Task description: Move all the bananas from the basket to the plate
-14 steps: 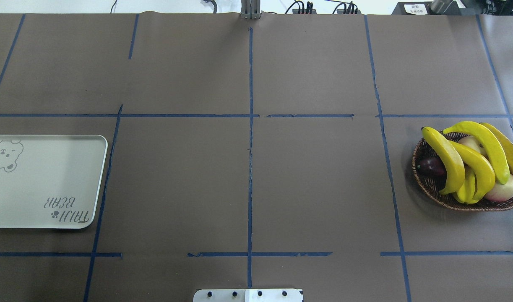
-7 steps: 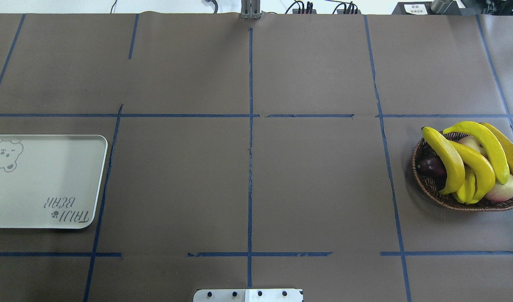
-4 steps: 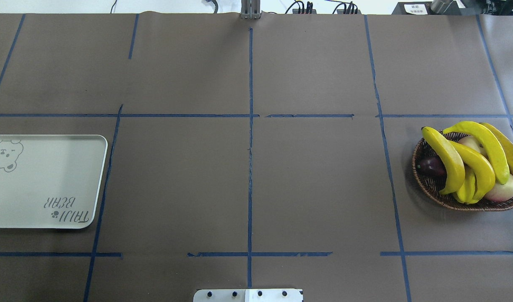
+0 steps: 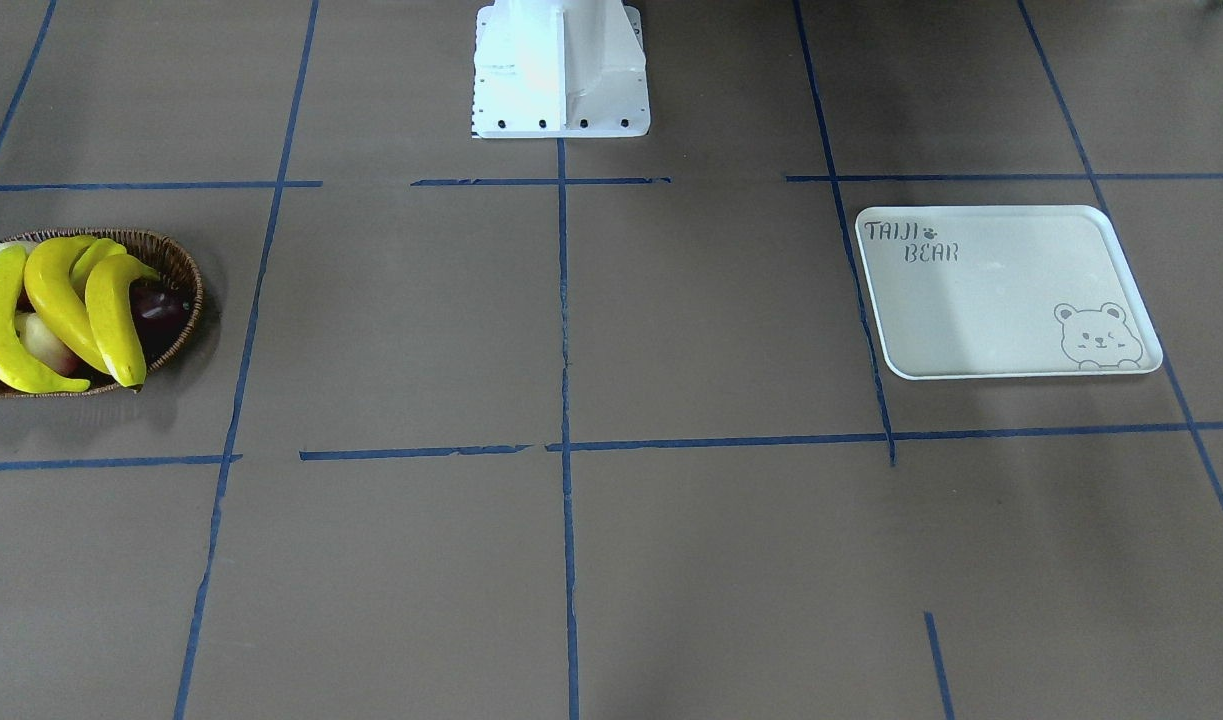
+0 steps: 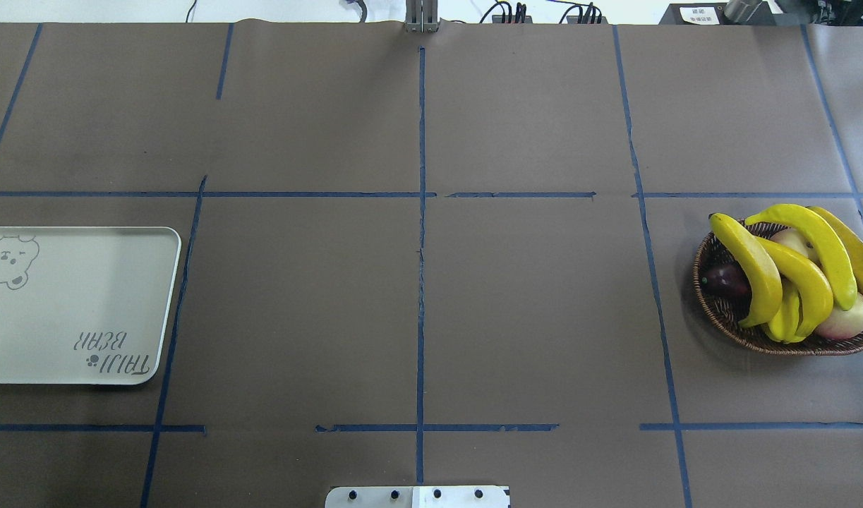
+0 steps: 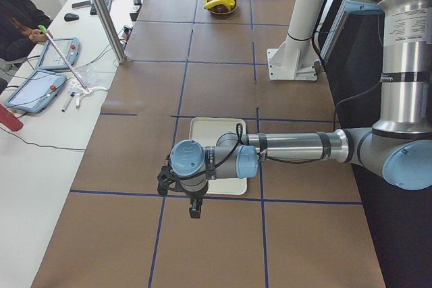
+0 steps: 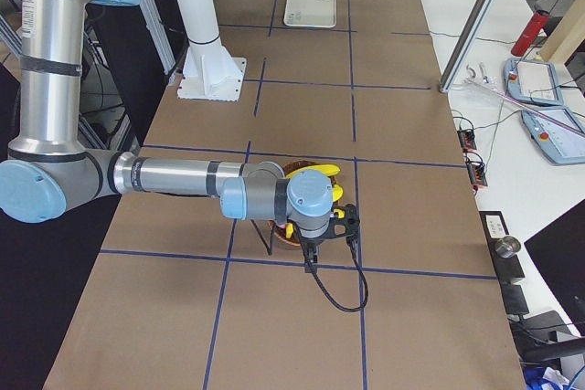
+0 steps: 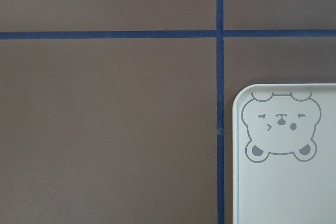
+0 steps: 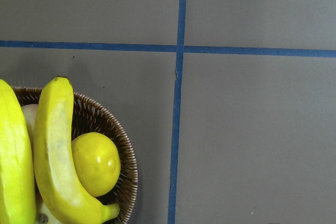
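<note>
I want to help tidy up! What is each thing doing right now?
Oval brown wicker basket: full of fruit.
Long curved yellow bananas: all lying in the basket.
Flat off-white rectangular plate: empty.
Left gripper: cannot tell if open.
Right gripper: cannot tell if open.

Left gripper (image 6: 194,211) pointing down, right gripper (image 7: 309,258) too

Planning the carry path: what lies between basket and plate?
Only bare brown paper crossed by blue tape lines, from basket to plate; the overhead view shows it.
</note>
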`<state>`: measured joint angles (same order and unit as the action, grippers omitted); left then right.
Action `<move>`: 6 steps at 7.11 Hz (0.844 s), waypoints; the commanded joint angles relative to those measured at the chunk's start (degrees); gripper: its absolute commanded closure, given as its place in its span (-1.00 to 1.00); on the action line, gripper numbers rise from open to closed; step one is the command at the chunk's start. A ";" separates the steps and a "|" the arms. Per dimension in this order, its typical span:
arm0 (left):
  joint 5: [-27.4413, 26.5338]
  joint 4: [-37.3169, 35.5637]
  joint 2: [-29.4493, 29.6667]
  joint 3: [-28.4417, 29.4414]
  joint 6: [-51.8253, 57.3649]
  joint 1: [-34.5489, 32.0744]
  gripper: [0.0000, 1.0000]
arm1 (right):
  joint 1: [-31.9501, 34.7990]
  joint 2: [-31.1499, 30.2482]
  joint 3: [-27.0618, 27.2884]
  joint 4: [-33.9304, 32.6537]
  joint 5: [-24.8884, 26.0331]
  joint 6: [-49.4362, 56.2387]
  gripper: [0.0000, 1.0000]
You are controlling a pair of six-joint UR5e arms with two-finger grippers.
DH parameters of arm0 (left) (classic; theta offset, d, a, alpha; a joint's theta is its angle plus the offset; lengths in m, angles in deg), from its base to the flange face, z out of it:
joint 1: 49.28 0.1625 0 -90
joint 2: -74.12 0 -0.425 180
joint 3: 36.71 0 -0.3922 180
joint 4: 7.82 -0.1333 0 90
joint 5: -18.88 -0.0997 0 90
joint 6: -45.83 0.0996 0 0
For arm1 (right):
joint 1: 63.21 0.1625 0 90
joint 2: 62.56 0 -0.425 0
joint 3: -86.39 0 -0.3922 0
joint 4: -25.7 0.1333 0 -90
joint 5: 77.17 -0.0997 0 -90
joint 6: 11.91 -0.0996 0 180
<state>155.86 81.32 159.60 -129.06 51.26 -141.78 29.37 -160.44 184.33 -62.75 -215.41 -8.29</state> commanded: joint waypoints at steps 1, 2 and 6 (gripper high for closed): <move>0.13 0.06 2.39 -0.90 0.02 0.21 -1.00 | -0.30 1.37 0.50 0.38 0.08 -0.27 -1.00; 1.18 0.59 2.75 -0.99 0.11 0.21 -1.00 | -0.39 1.72 1.11 0.39 -0.18 -0.45 -1.00; 2.67 2.26 2.93 0.49 -0.77 1.62 -1.00 | -2.67 2.17 2.87 0.30 -2.21 -0.54 -1.00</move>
<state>157.63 83.49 162.37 -129.21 50.77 -140.30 27.23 -158.28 186.87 -62.50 -217.29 -8.76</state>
